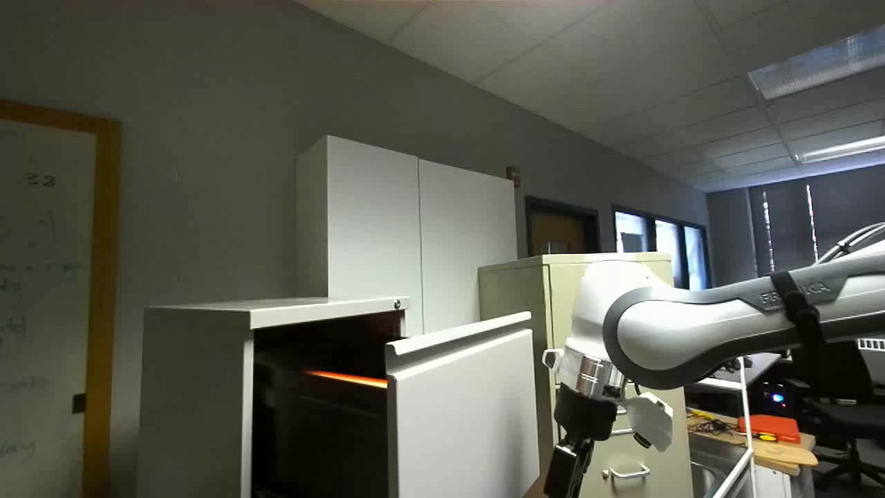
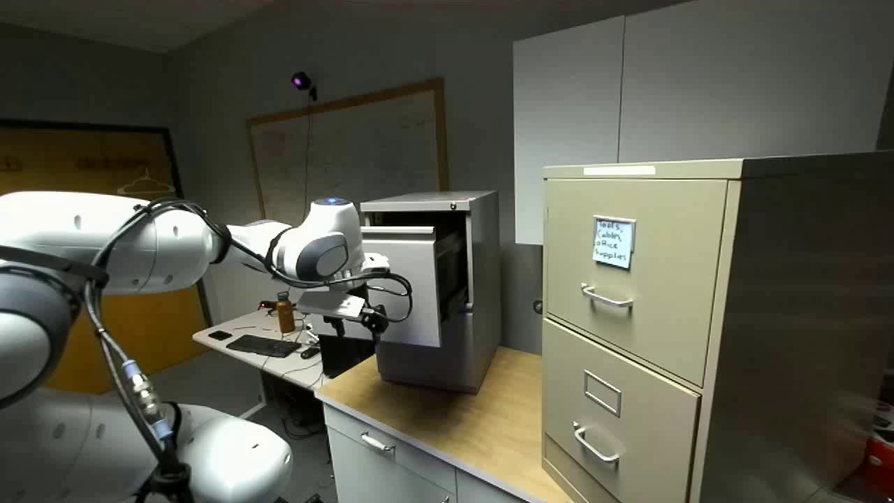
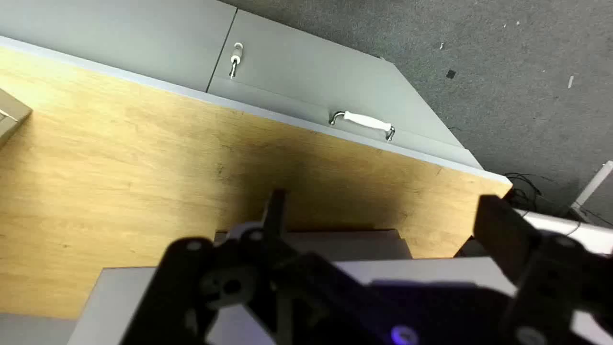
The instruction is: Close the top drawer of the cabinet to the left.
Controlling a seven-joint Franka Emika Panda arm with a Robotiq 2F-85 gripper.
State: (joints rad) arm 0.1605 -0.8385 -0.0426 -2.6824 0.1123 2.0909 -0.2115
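The white cabinet (image 1: pixel 193 394) stands on the wooden counter, and its side (image 2: pixel 487 286) shows in an exterior view. Its top drawer (image 1: pixel 463 422) is pulled well out, with a dark inside and an orange glow. The drawer's flat front (image 2: pixel 412 300) also shows in an exterior view, and its edge (image 3: pixel 431 269) crosses the wrist view. My gripper (image 2: pixel 356 332) is open and points down, close in front of the drawer front. In the wrist view the two fingers are wide apart and the space between them (image 3: pixel 383 206) holds nothing. I cannot tell whether the gripper touches the panel.
A beige filing cabinet (image 2: pixel 635 279) stands beside the white cabinet on the counter (image 2: pixel 506 419). A white two-door cupboard (image 1: pixel 373 221) hangs on the wall behind. A desk (image 2: pixel 244 325) with a keyboard and a brown bottle (image 2: pixel 285 314) stands beyond the counter.
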